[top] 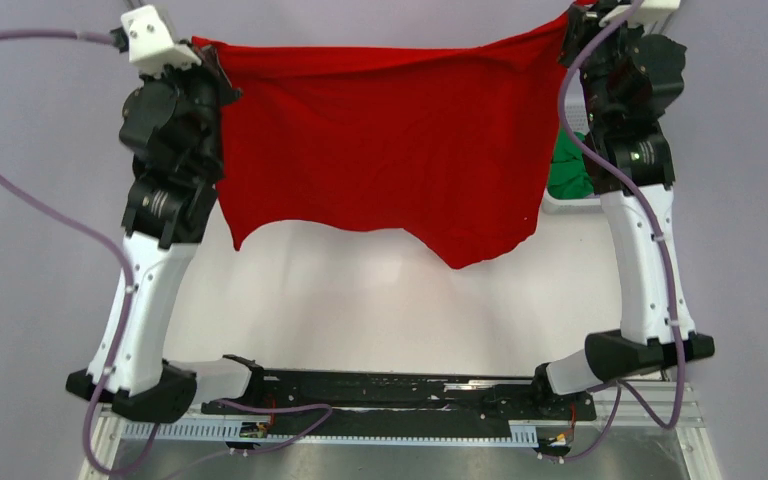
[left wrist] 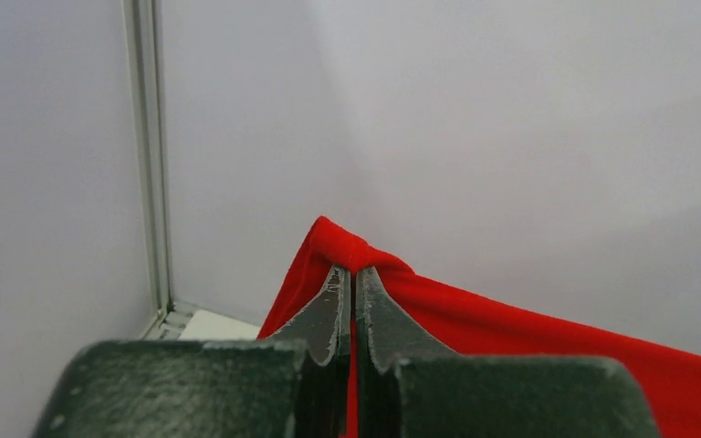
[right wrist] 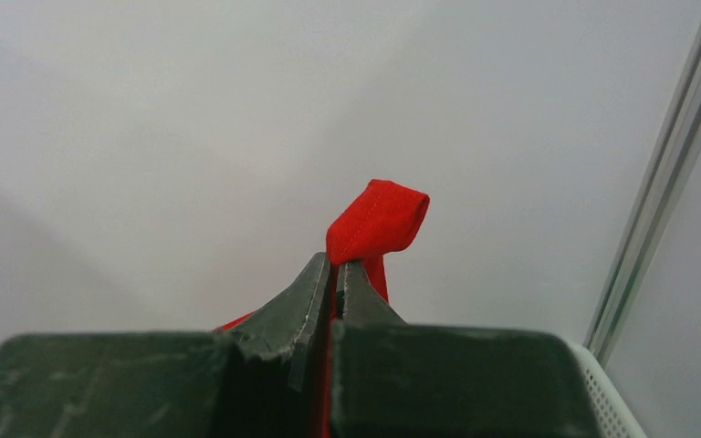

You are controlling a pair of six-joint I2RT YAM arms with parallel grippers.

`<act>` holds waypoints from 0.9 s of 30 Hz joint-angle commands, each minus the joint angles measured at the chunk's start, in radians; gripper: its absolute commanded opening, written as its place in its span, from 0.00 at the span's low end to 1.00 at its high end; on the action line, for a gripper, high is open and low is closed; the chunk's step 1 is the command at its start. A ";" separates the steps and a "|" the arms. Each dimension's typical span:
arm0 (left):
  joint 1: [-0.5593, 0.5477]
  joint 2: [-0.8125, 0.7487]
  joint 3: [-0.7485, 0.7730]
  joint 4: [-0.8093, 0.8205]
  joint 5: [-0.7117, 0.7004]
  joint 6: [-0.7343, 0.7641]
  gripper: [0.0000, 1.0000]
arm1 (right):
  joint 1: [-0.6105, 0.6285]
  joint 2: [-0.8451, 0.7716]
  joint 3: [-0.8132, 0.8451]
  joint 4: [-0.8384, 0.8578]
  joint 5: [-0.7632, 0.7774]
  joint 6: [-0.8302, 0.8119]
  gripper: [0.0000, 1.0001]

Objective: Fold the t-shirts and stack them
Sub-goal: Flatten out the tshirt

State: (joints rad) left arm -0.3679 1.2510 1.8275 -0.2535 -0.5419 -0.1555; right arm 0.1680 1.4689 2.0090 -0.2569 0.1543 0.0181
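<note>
The red t-shirt [top: 380, 140] hangs spread in the air between my two raised arms, its lower edge above the table. My left gripper [top: 205, 50] is shut on its top left corner; in the left wrist view the gripper [left wrist: 353, 270] pinches a bunch of the red t-shirt [left wrist: 347, 245]. My right gripper [top: 572, 25] is shut on the top right corner; in the right wrist view the gripper [right wrist: 336, 263] holds a hemmed loop of the red t-shirt [right wrist: 379, 219]. The green t-shirt [top: 568, 170] lies behind my right arm, mostly hidden.
The white basket [top: 572, 203] sits at the right, holding the green shirt; its corner shows in the right wrist view [right wrist: 607, 401]. The white table [top: 360, 300] lies below the hanging shirt. Metal frame posts [left wrist: 151, 164] stand at the enclosure's corners.
</note>
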 commanded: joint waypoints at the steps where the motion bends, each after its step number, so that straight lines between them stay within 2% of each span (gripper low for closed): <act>1: 0.154 0.211 0.162 -0.062 0.171 -0.085 0.00 | -0.045 0.199 0.196 0.029 0.026 -0.068 0.00; 3: 0.198 0.311 0.264 -0.063 0.260 -0.094 0.00 | -0.071 0.308 0.310 0.051 -0.016 -0.080 0.00; 7: 0.272 0.537 0.583 -0.126 0.371 -0.163 0.00 | -0.083 0.473 0.524 0.160 -0.043 -0.101 0.00; 8: 0.293 0.609 0.707 -0.143 0.413 -0.170 0.00 | -0.083 0.492 0.548 0.196 -0.048 -0.111 0.00; 10: 0.315 0.673 0.822 -0.163 0.452 -0.186 0.00 | -0.083 0.482 0.541 0.272 -0.056 -0.123 0.00; 12: 0.331 0.673 0.822 -0.128 0.487 -0.195 0.00 | -0.084 0.451 0.511 0.304 -0.065 -0.135 0.00; 17: 0.343 0.578 0.640 -0.055 0.525 -0.186 0.00 | -0.086 0.297 0.268 0.299 -0.086 -0.141 0.00; 20: 0.343 0.494 0.498 -0.047 0.520 -0.180 0.00 | -0.085 0.140 -0.013 0.305 -0.089 -0.068 0.00; 23: 0.342 0.382 0.239 -0.037 0.529 -0.176 0.00 | -0.068 -0.013 -0.306 0.298 -0.071 0.023 0.00; 26: 0.342 0.286 -0.014 -0.051 0.506 -0.208 0.00 | -0.008 -0.142 -0.541 0.200 0.049 0.105 0.00; 27: 0.343 0.234 -0.146 -0.056 0.496 -0.241 0.00 | 0.024 -0.179 -0.603 0.158 0.089 0.135 0.00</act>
State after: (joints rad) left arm -0.0441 1.5982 1.9511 -0.3088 -0.0021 -0.3405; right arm 0.1276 1.4006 1.6123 -0.0036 0.0887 0.0238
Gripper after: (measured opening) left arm 0.008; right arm 0.010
